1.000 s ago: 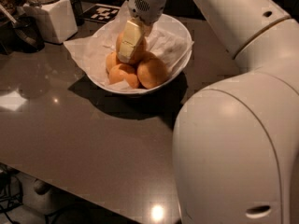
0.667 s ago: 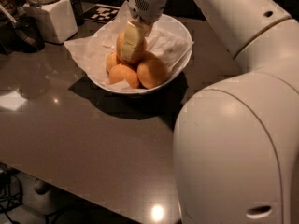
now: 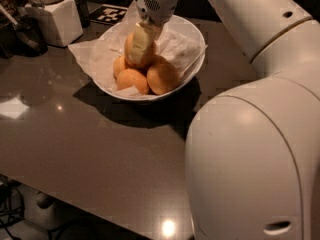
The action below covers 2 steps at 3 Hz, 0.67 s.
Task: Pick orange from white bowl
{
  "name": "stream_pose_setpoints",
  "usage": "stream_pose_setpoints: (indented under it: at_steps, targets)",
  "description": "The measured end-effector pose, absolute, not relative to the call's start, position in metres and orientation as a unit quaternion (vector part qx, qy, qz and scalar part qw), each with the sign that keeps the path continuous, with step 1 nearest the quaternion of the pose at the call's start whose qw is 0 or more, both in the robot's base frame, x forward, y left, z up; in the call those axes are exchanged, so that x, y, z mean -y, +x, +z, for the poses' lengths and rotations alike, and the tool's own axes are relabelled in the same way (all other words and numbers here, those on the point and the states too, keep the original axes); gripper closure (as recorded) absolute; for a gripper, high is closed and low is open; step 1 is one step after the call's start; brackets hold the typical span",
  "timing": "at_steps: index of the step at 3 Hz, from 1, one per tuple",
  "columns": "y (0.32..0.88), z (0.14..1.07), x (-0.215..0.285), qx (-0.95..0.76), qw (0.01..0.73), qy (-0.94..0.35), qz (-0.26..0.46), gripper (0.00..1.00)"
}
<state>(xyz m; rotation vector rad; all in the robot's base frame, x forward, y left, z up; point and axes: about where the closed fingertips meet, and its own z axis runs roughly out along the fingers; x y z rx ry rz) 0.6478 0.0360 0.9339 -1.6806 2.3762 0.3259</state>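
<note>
The white bowl (image 3: 196,59), lined with crumpled white paper, stands on the grey table and holds several oranges. My gripper (image 3: 140,48) reaches down into the bowl from above and is shut on the orange (image 3: 133,54), which still sits on the others. One pale finger (image 3: 142,40) lies across the orange's front. Three other oranges show under and beside it: one on the right (image 3: 163,77), one at the front (image 3: 132,80), one on the left (image 3: 120,64).
A boxy white canister (image 3: 54,19) with a stacked lid stands at the back left beside a dark object (image 3: 27,34). A black-and-white marker tag (image 3: 114,14) lies behind the bowl. My large white arm (image 3: 260,134) fills the right side. The table's front edge runs diagonally at the lower left.
The gripper has closed on the orange. The bowl and the other oranges have stayed in place.
</note>
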Motion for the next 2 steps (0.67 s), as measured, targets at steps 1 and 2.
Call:
stream_pose_setpoints:
  at_steps: [1, 2]
  targets:
    - [0.6474, 0.9326, -0.0356, -0.807, 0.108, -0.570, 0.111, 1.00]
    - [0.6476, 0.9330, -0.0356, -0.807, 0.109, -0.570, 0.111, 1.00]
